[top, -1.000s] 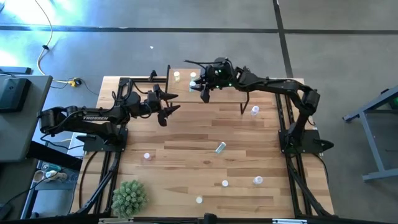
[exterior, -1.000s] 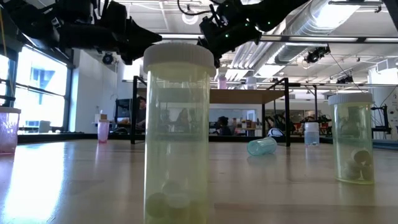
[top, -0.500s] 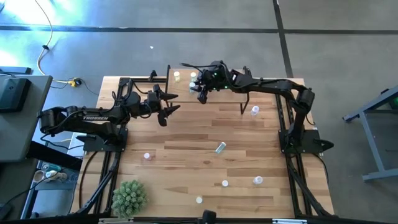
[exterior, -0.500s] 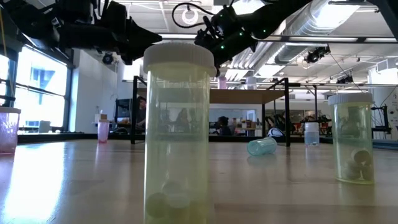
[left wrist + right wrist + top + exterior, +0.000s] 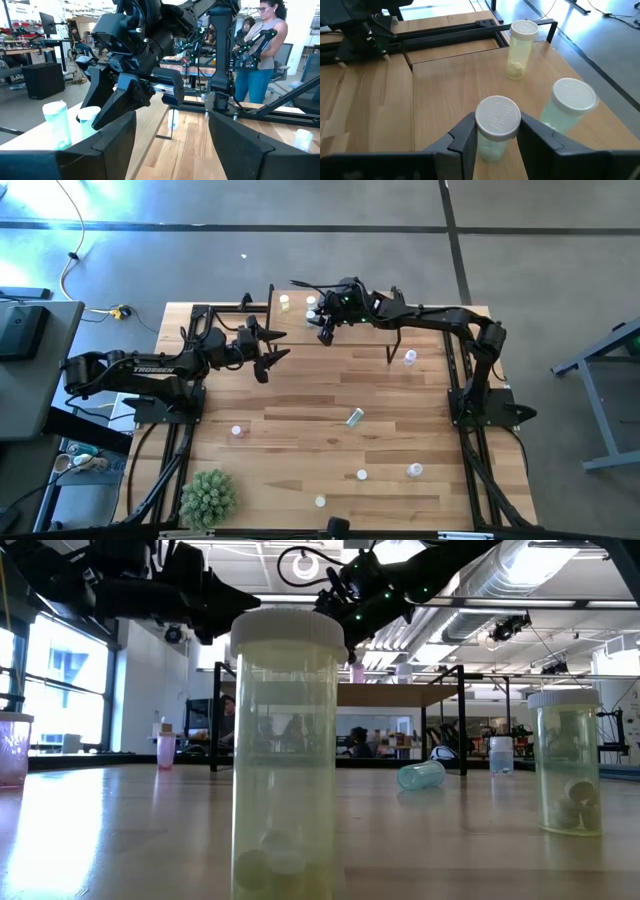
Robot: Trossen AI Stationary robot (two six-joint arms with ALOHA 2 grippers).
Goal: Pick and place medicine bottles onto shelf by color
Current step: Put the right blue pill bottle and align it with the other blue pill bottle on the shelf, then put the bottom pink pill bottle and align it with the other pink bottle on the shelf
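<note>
Pale green bottle (image 5: pixel 495 131) with ribbed white cap, upright on the shelf (image 5: pixel 445 95) beside another green one (image 5: pixel 567 107). Bracketed by right gripper (image 5: pixel 492 134) fingers, grip uncertain. Left gripper (image 5: pixel 268 348) fingers spread, empty.

The setting is a robotics lab in an open industrial hall: exposed ceiling ducts (image 5: pixel 520 580), a polished concrete floor (image 5: pixel 300 250), rows of workbenches (image 5: pixel 30 50), and a person (image 5: pixel 260 55) standing beside further robot arms (image 5: pixel 250 42).
</note>
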